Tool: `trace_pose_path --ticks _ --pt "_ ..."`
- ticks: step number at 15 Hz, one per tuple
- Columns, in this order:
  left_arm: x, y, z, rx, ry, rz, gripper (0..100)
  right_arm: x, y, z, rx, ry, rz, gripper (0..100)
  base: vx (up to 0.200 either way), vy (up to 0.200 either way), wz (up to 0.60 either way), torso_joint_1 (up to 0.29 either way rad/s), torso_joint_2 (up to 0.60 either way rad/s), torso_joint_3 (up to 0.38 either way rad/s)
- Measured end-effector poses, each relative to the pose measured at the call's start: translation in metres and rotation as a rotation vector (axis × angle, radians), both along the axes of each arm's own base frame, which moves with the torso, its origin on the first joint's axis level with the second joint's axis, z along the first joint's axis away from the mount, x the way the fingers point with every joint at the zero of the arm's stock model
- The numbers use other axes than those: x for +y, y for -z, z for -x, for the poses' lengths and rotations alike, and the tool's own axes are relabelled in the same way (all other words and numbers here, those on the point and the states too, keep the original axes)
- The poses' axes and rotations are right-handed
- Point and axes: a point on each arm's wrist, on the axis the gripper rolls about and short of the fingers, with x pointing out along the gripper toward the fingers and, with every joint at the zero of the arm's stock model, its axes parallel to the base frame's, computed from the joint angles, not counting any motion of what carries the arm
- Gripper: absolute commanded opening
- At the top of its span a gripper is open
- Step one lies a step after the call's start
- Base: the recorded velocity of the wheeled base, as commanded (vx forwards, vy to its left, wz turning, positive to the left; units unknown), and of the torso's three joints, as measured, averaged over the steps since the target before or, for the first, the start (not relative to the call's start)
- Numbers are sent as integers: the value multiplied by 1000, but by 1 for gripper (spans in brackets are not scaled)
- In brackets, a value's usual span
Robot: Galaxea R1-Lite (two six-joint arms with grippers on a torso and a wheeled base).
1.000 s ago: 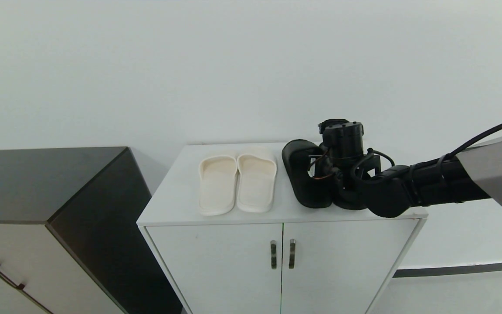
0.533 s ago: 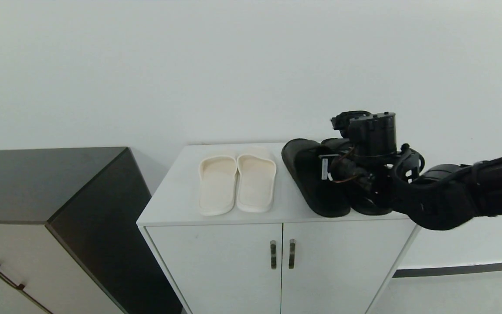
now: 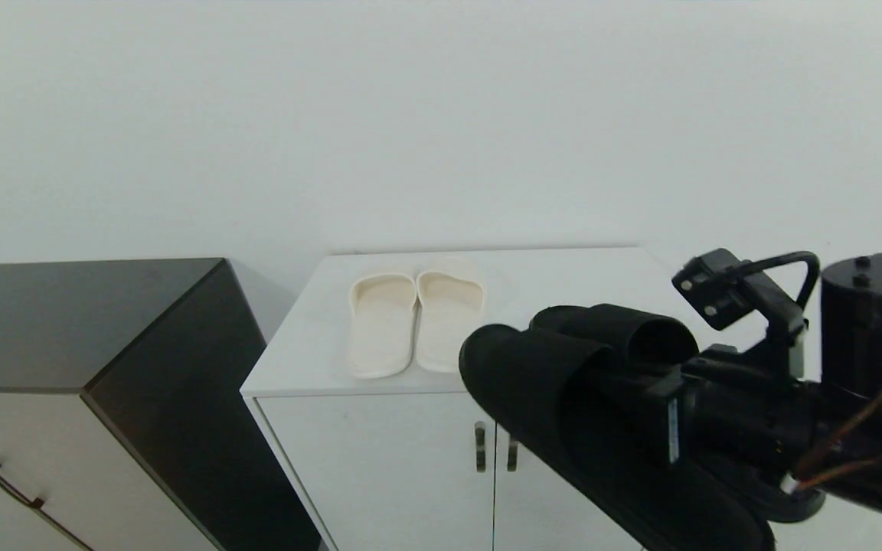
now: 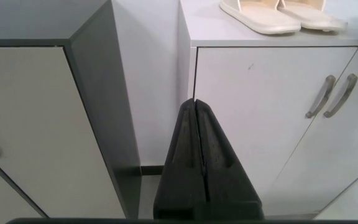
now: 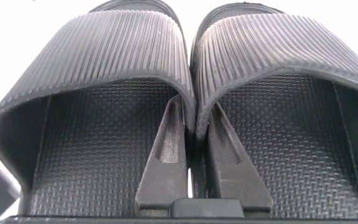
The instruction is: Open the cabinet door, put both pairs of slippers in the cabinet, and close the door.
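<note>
Now, step in hand: stowing first pair. Right gripper (image 5: 194,124) pinches inner walls of both black slippers (image 3: 548,383), held clear in front of cabinet (image 3: 563,268). Cream slippers (image 3: 414,321) lie on top. Doors (image 3: 380,474) closed. Left gripper (image 4: 197,118) closed, empty, low near doors. Next move likely calls for left arm pulling handle (image 3: 480,446).

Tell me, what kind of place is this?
Probably a plain indoor room set up like a home entryway: a white two-door cabinet against a bare wall, cream slippers on its top, a dark-topped cabinet beside it, and black slippers clamped in the right gripper.
</note>
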Motion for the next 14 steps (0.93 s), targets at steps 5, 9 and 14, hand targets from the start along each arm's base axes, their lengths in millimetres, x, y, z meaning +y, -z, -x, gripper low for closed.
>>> trace_pose_path --ticks 5,9,14 --pt "0 0 0 0 0 -1 0 -15 2 23 -14 -77 -2 0 -120 0 0 5 1 -1" --pt "0 0 0 0 0 0 0 -20 9 29 -25 -143 32 0 -150 0 0 -3 1 1" --pt "0 0 0 0 -1 2 0 -23 13 31 -25 -151 53 0 0 0 0 0 0 0"
